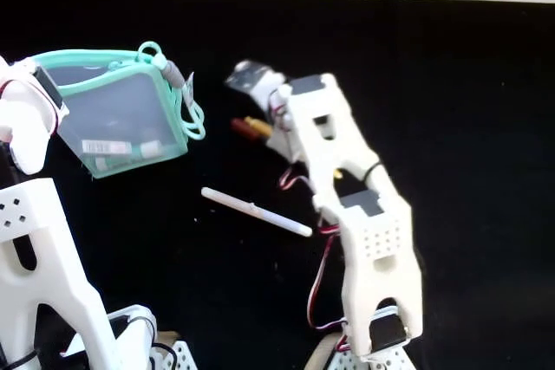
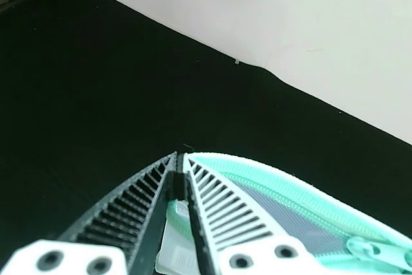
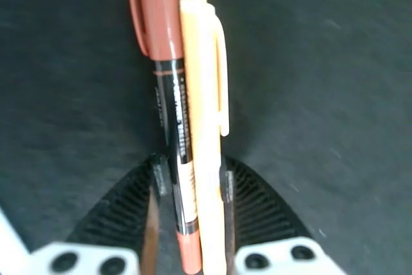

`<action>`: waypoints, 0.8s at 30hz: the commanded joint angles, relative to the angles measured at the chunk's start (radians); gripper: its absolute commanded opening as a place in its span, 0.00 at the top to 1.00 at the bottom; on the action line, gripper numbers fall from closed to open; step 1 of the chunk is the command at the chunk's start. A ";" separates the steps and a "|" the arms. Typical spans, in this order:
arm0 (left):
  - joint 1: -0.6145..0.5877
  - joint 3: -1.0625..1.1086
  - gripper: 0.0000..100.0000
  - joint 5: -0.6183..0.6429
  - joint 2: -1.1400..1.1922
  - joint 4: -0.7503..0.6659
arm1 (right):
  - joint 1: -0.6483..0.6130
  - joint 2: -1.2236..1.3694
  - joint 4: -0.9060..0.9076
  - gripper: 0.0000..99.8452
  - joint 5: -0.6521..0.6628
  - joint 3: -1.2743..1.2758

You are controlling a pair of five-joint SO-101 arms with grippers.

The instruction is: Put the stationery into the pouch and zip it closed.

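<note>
Pens sit 2 abreast in the right gripper (image 3: 190, 175): a brown pen (image 3: 158, 30) and an orange pen (image 3: 205, 82) lie side by side, touching. They are pinched between the jaws, and their capped ends point out past the fingertips over the black table (image 3: 335, 62). In the high view this gripper hangs near the middle of the table, close to the right edge of the pouch (image 1: 121, 114) but apart from it. The left gripper (image 2: 179, 162) is clamped on the pouch's rim with its jaws pressed together. The mint-green zipper (image 2: 277, 188) runs away from the jaws, and the zip pull (image 2: 376, 249) sits away from the arm. The pouch is clear with a mint-green border and is held tilted at the left side of the table. Its cord loops (image 1: 192, 114) dangle on the side that faces the right gripper. 1 white pen (image 1: 256, 211) lies loose on the table between the 2 arms, nearer the arm bases than the pouch and well apart from both grippers
</note>
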 commanded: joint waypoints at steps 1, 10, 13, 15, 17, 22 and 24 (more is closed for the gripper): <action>-0.005 0.059 0.99 0.009 0.056 0.003 | 0.044 -0.018 0.030 0.99 -0.061 -0.079; -0.002 0.059 0.99 0.009 0.056 0.003 | 0.053 -0.018 0.110 0.99 -0.218 -0.314; -0.002 0.059 0.99 0.009 0.056 0.003 | 0.051 -0.018 0.145 0.99 -0.275 -0.417; -0.001 0.059 0.99 0.009 0.056 0.003 | 0.051 -0.018 0.166 0.99 -0.324 -0.492; -0.001 0.061 0.99 0.009 0.056 0.003 | 0.051 -0.018 0.185 0.99 -0.379 -0.572; -0.001 0.065 0.99 0.009 0.056 0.003 | 0.024 -0.018 0.197 0.99 -0.537 -0.789; -0.001 0.065 0.99 0.009 0.056 0.003 | -0.013 -0.016 0.211 0.99 -0.586 -0.878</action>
